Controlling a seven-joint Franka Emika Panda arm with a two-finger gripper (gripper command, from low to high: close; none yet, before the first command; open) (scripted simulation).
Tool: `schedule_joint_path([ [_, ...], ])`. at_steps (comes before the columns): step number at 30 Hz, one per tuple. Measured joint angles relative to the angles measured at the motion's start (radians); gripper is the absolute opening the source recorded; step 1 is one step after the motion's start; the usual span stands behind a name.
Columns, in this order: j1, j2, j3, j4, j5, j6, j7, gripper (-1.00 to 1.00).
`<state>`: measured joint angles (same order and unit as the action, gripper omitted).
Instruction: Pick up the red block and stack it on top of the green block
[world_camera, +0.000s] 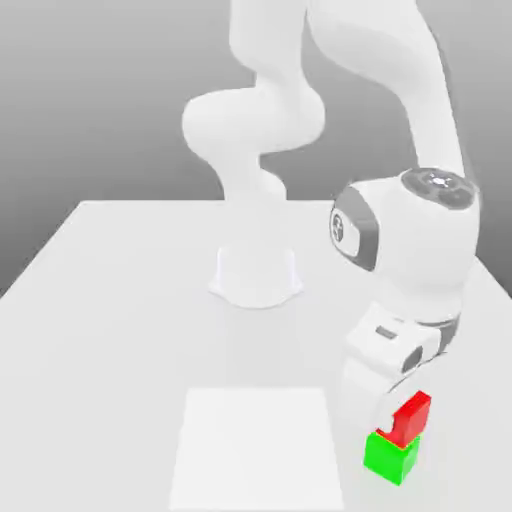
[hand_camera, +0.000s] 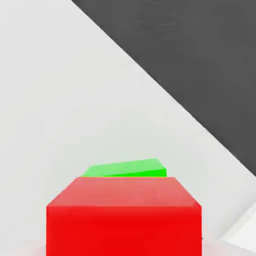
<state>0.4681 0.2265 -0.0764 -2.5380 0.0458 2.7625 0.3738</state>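
red block (world_camera: 414, 411) atop green block (world_camera: 391, 458) | skewed | jaws state: can't tell

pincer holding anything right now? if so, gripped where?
Cannot be told. The red block sits on the green block, with the pincer right at it, but the fingers' contact with its sides is not visible.

Exterior view: raised, facing the arm's base (world_camera: 255, 275) across the white table (world_camera: 110, 300), taking in all but the near part of the worktop. Hand view: very close above the red block (hand_camera: 125, 215), green block (hand_camera: 127, 168) beneath. Both views share the blocks and table
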Motion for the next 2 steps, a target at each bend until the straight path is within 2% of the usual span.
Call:
schedule_joint_path([
  [2,0.0,0.0,0.0,0.0,0.0,0.0,0.0,1.0],
])
